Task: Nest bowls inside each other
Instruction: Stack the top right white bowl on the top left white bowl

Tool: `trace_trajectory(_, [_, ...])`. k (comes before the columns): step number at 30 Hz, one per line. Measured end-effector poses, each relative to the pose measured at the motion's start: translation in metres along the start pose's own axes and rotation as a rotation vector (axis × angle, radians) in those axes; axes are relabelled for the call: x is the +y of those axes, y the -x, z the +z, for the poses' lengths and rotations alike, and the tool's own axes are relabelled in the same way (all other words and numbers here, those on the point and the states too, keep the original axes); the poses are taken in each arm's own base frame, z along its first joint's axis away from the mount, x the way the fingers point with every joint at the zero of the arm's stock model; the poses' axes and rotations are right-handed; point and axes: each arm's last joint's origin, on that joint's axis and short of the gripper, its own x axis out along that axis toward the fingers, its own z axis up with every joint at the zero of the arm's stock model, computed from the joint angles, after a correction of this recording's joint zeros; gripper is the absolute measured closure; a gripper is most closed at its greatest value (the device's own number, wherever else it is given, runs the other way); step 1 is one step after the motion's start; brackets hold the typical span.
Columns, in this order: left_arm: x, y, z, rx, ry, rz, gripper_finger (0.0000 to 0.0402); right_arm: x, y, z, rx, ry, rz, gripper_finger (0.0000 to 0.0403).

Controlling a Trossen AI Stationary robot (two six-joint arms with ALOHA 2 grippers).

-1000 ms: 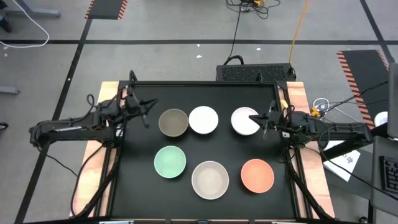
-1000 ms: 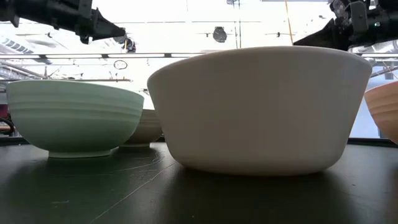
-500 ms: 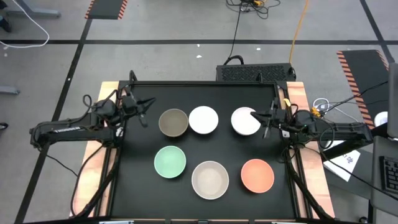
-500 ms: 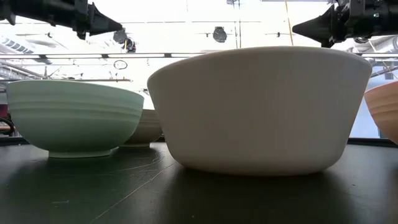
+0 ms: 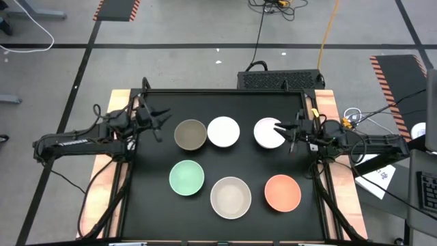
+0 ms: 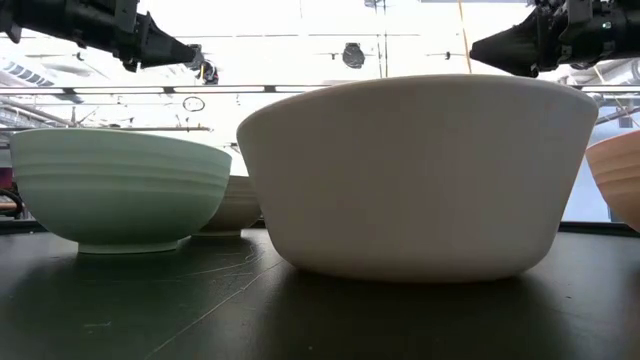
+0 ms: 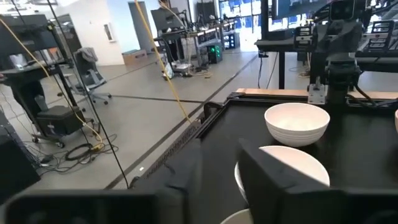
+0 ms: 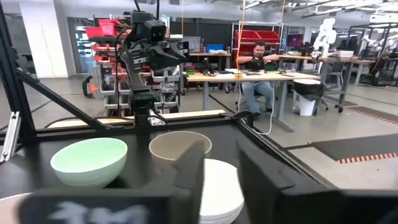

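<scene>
Six bowls sit upright on their bases on the black table. The far row holds the grey-brown bowl (image 5: 190, 134), a white bowl (image 5: 223, 132) and a second white bowl (image 5: 268, 134). The near row holds the mint green bowl (image 5: 186, 177), the cream-beige bowl (image 5: 231, 197) and the salmon-orange bowl (image 5: 282, 192). My left gripper (image 5: 161, 124) hangs open in the air left of the grey-brown bowl. My right gripper (image 5: 287, 130) is open above the right rim of the second white bowl. The low view shows both grippers (image 6: 190, 50) (image 6: 482, 45) high above the bowls.
A raised black frame (image 5: 225, 91) edges the table, with wooden boards at either side. Bare table lies between the two rows and left of the mint green bowl. Beyond the table, a person (image 8: 257, 68) sits at a desk.
My right gripper has tipped from slanting downward to level, and its tips have shifted a little toward the table's left, over the second white bowl. The bowls have not moved.
</scene>
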Motion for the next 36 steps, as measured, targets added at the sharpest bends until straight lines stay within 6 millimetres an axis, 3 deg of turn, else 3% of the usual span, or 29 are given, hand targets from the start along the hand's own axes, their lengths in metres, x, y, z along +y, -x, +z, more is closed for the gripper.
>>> trace_trajectory(7, [0.0,0.0,-0.001,0.017,-0.005,0.021,0.0117,-0.002,0.0,-0.001,0.01,-0.016,-0.077,0.0193])
trace_trajectory(13, [0.003,0.0,-0.004,0.048,-0.041,0.108,0.0022,-0.013,0.006,0.0,0.217,-0.047,-0.278,0.0173])
trace_trajectory(19, [0.006,0.004,0.011,0.041,-0.019,0.126,0.001,-0.022,0.013,0.015,0.383,-0.151,-0.393,0.0178])
trace_trajectory(24, [0.008,0.006,0.019,0.022,-0.022,0.129,0.0009,-0.024,0.014,0.016,0.494,-0.224,-0.41,0.0178])
trace_trajectory(31, [0.009,0.007,0.025,0.006,-0.075,0.114,0.0009,-0.023,0.008,0.022,0.439,-0.138,-0.365,0.0179])
trace_trajectory(36, [0.005,0.007,0.025,-0.012,-0.052,0.003,0.0009,-0.021,0.006,0.014,0.443,-0.249,-0.319,0.0179])
